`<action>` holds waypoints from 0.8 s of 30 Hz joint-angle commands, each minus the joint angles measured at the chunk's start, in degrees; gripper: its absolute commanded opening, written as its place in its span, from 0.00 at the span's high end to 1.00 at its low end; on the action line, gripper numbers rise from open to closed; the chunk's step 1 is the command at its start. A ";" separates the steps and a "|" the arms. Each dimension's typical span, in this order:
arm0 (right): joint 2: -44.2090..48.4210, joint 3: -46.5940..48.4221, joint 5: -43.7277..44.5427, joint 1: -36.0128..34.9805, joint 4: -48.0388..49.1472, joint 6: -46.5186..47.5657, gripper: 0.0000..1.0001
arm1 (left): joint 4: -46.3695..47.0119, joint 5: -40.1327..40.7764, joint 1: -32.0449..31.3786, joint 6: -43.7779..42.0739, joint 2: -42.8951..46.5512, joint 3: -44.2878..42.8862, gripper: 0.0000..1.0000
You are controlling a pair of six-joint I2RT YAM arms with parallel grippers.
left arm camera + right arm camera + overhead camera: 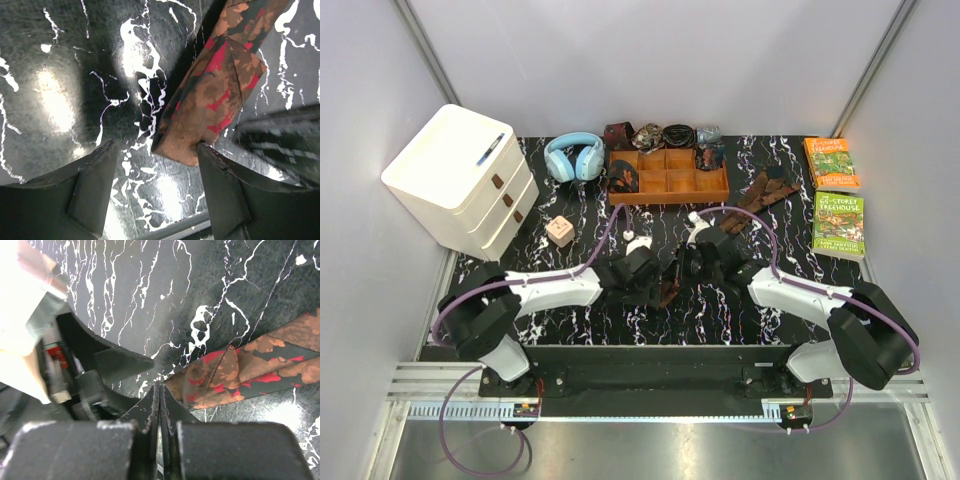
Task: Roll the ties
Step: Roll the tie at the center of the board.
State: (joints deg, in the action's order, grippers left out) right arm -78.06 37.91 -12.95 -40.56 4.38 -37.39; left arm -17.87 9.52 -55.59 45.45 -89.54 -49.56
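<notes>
A dark brown tie with a red and tan pattern (669,292) lies on the black marbled table between my two grippers. In the left wrist view its folded end (210,90) rests against my right fingertip (210,160). My left gripper (156,150) is open and low over the table. My right gripper (159,390) is shut, its tips on the table at the tie's end (240,370); I see nothing between the jaws. More brown ties (760,192) lie in a heap right of the orange-brown tray (668,197).
The tray holds rolled items, and several more rolls (647,135) lie behind it. A white drawer unit (460,180), blue headphones (574,155) and a small pink cube (558,230) are at the left. Two books (838,222) lie at the right.
</notes>
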 commanded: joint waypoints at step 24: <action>-8.86 2.34 4.95 0.65 -2.36 -3.31 1.00 | 0.47 1.29 -0.83 0.34 -1.96 -2.56 0.33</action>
State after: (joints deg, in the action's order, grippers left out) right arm -85.80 37.23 -10.81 -40.45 2.96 -41.78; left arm -17.50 9.63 -56.21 45.52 -93.19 -50.92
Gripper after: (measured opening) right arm 0.009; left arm 0.668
